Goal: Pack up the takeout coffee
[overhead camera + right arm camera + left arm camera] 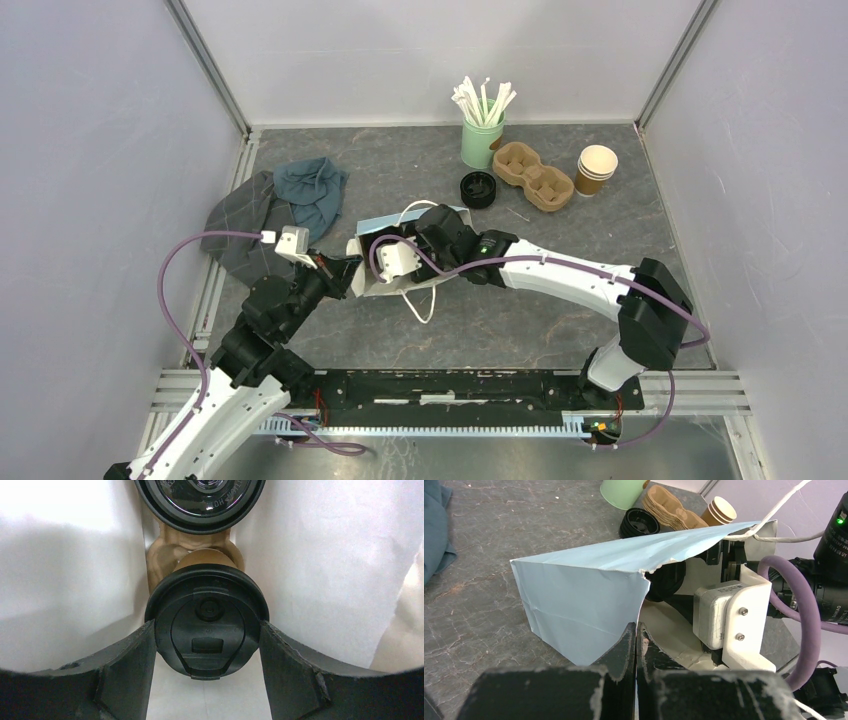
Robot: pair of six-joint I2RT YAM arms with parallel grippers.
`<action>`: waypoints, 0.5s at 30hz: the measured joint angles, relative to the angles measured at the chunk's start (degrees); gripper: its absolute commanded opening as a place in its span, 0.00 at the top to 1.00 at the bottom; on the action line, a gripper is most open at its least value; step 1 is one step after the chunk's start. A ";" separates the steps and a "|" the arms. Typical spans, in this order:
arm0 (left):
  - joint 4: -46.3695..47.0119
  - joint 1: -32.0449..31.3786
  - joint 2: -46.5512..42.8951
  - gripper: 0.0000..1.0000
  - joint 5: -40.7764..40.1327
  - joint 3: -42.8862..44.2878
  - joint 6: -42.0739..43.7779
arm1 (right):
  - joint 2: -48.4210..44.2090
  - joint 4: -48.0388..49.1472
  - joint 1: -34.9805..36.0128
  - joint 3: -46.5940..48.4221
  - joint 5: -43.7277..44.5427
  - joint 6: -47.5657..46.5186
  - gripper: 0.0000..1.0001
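Observation:
A paper bag (385, 219), light blue outside (589, 590) and white inside (65, 570), stands upright mid-table. My left gripper (636, 630) (345, 270) is shut on the bag's edge at its mouth. My right gripper (206, 630) reaches inside the bag. Its fingers (135, 655) press both sides of the black lid of one takeout coffee (206, 625). A second lidded takeout coffee (200, 497) sits deeper in, in a brown pulp carrier (160, 555). In the top view the bag hides both cups and the right fingers.
At the back stand a green cup of stirrers (482, 140), an empty pulp carrier (533, 175), stacked lidless cups (596, 168) and black lids (478, 188). A blue cloth (312, 190) and a grey cloth (240, 225) lie at left. The white bag handle (425, 300) trails forward.

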 measured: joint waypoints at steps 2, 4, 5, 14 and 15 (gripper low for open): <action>-0.02 0.00 0.00 0.98 0.00 0.00 0.00 | -0.02 0.22 -0.11 0.00 -0.20 -0.15 1.00; -0.04 0.00 0.00 0.98 0.02 0.00 0.00 | 0.00 0.35 -0.24 0.00 -0.15 -0.42 1.00; -0.04 0.00 0.02 0.98 0.02 0.00 0.00 | 0.02 0.39 -0.28 0.00 -0.07 -0.55 1.00; -0.04 0.00 0.22 0.98 0.02 0.00 0.00 | 0.72 2.80 -0.87 -0.02 1.11 -1.66 1.00; -0.07 0.00 0.22 0.98 0.02 0.00 0.00 | 0.72 3.23 -1.07 -0.11 0.96 -1.66 1.00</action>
